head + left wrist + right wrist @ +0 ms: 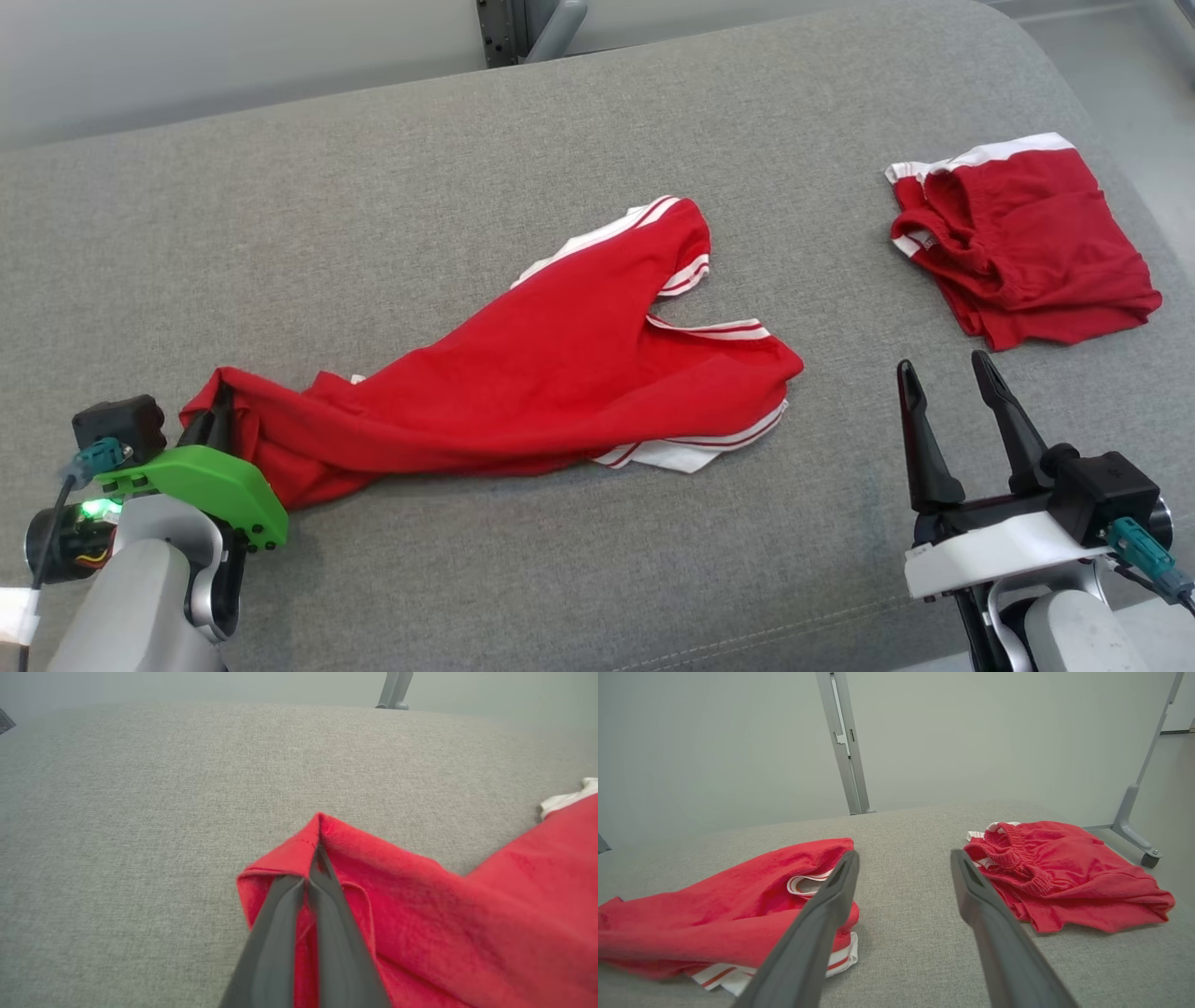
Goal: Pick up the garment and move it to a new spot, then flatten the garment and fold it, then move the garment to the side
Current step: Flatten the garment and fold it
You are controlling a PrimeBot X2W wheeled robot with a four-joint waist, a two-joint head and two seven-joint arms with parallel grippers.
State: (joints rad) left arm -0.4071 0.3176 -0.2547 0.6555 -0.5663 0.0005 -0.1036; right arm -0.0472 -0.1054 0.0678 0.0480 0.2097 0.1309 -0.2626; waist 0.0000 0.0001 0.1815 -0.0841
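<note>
Garment (560, 373) corner is pinched in the closed left pincer (319, 851); the right pincer (942, 364) gapes wide, empty.

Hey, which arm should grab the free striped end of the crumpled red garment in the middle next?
Right. The right gripper is open and empty, close to the striped end of the garment, while the left gripper is shut on the opposite corner.
</note>
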